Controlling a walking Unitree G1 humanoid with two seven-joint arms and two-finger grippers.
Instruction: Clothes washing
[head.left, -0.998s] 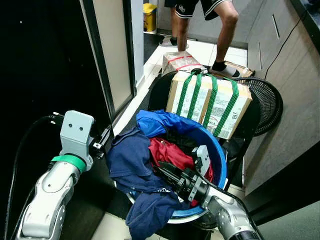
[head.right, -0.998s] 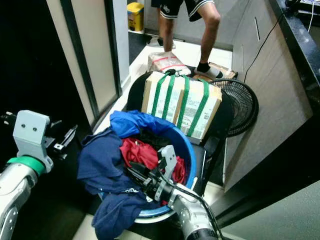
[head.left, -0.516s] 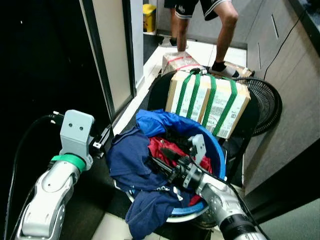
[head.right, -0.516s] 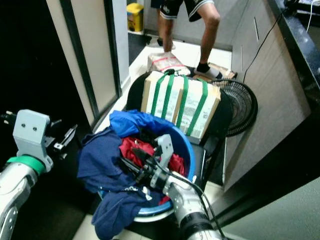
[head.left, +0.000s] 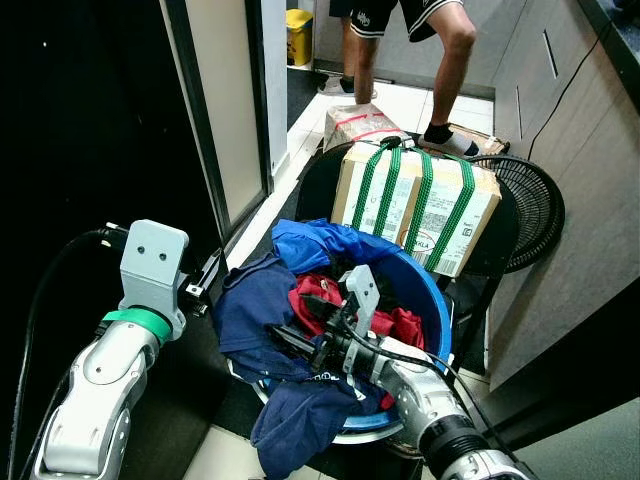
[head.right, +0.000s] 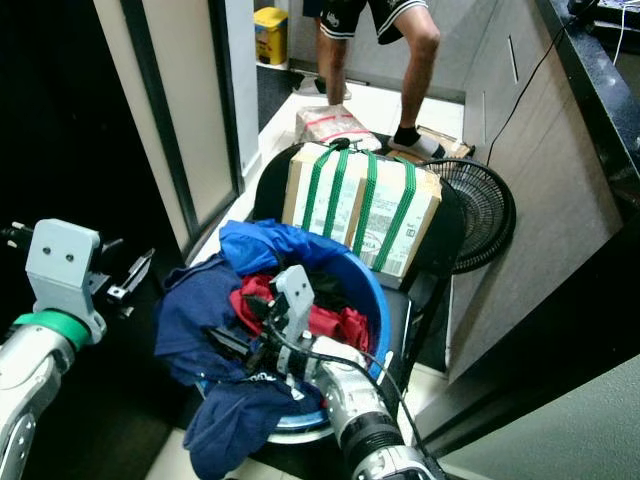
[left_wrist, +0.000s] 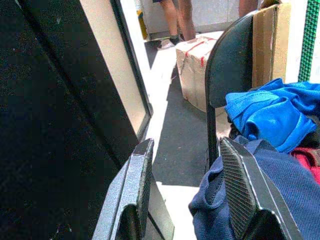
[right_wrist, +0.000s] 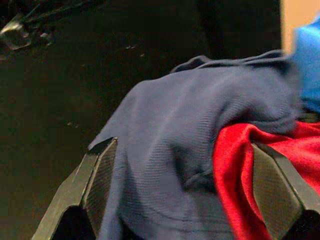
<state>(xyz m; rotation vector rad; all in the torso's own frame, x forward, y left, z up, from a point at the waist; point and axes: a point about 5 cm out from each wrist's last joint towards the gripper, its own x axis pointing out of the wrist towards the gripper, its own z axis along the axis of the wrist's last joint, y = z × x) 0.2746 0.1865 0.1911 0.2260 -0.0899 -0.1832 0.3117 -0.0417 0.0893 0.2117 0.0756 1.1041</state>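
A blue basin sits on a black chair, heaped with clothes: a navy garment hanging over its left rim, a bright blue one at the back and a red one in the middle. My right gripper reaches in low over the pile, open, its fingers straddling the spot where navy cloth meets red cloth. My left gripper is open and empty, held just left of the basin beside the navy garment.
A cardboard box with green straps leans on the chair back behind the basin. A floor fan stands at the right by the cabinets. A person's legs and a taped parcel are beyond. A door frame and black panel lie left.
My right gripper has swung left across the basin, from over the red garment to the edge of the navy one. The left arm has stayed put.
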